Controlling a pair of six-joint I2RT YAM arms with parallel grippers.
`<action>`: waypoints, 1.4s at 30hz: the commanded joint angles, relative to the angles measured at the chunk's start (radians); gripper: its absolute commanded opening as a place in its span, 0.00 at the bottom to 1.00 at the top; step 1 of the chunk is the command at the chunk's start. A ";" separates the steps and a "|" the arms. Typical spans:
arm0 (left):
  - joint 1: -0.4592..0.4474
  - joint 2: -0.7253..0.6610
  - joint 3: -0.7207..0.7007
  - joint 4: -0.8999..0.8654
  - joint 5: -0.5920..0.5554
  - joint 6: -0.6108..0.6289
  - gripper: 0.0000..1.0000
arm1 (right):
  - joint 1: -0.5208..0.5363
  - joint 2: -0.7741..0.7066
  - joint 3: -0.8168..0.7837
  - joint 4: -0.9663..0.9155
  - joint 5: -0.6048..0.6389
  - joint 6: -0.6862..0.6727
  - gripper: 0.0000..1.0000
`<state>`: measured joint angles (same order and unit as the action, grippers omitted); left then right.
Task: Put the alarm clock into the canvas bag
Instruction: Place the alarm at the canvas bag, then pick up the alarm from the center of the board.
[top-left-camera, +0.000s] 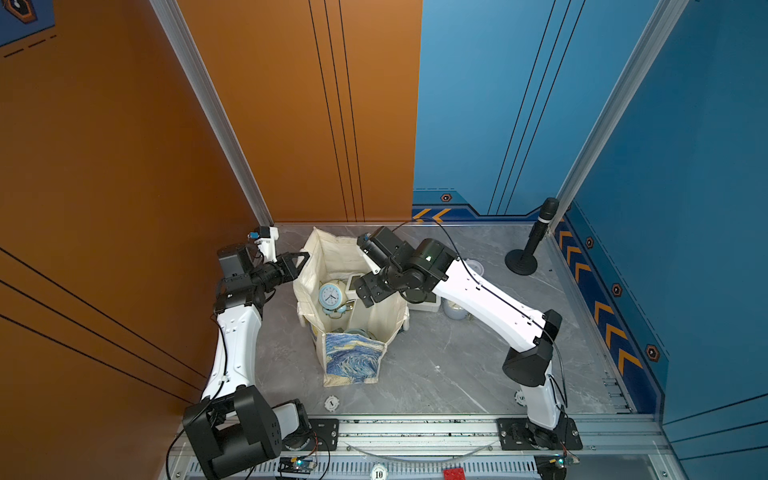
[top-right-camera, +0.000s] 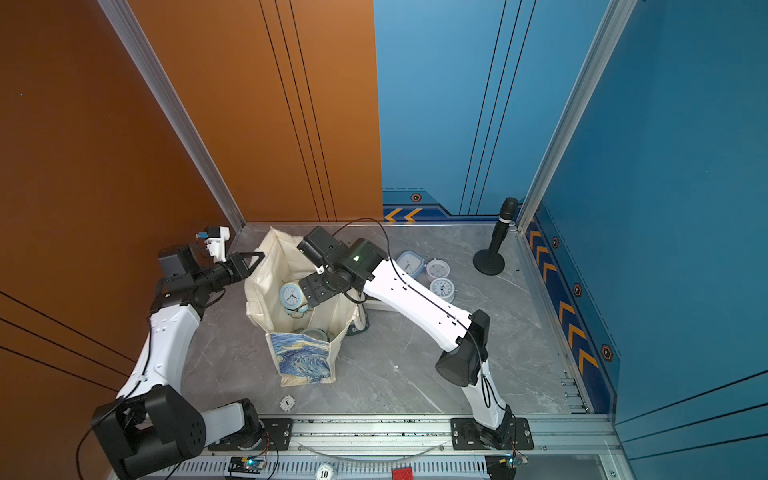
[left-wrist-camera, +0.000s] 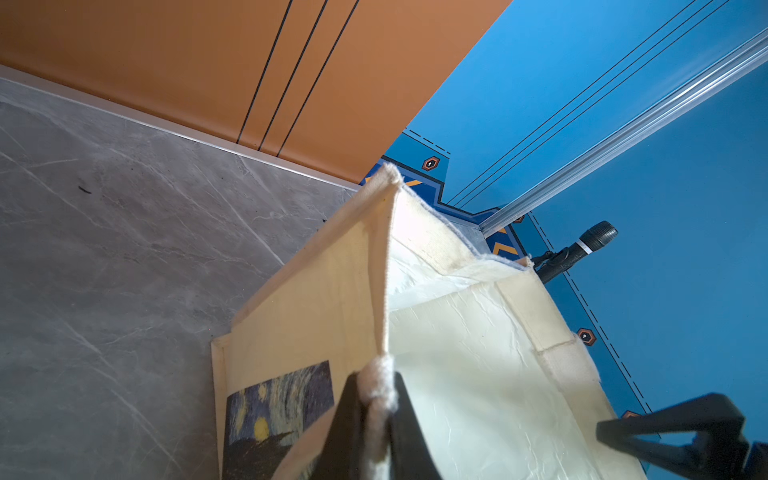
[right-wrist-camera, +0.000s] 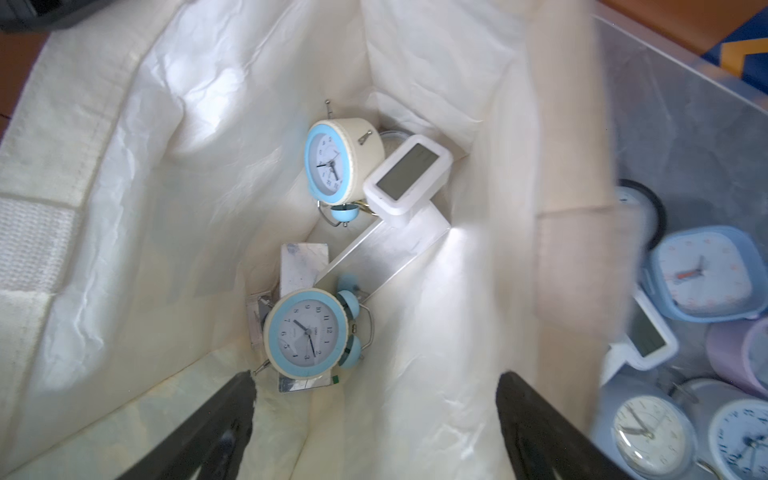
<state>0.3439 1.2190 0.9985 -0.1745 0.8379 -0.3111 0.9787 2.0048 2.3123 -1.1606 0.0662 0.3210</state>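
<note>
Alarm clock (right-wrist-camera: 305, 334) is already down in the canvas bag (top-left-camera: 353, 361), beside a second clock (right-wrist-camera: 332, 166) and a digital clock (right-wrist-camera: 409, 174). Right gripper (right-wrist-camera: 376, 378) hangs over the mouth, jaws wide apart, empty. Left gripper (left-wrist-camera: 376, 390) is clamped on the rim at the bag's 10 o'clock. Next move, probably: lift clear without snagging, then go for the spare clocks (top-right-camera: 442, 289) on the bench (top-right-camera: 415, 365) at 3 o'clock.
</note>
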 joint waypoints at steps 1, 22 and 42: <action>-0.008 0.002 -0.012 0.007 0.000 0.012 0.00 | -0.041 -0.076 -0.052 -0.019 0.069 0.001 0.92; -0.003 -0.003 -0.010 0.007 0.000 0.011 0.00 | -0.393 -0.301 -0.494 0.002 0.084 -0.315 0.94; -0.006 -0.008 -0.010 0.008 0.003 0.012 0.00 | -0.514 0.015 -0.550 0.049 -0.036 -0.567 0.98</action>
<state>0.3439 1.2190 0.9985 -0.1749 0.8379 -0.3111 0.4709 2.0022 1.7397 -1.1309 0.0654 -0.2184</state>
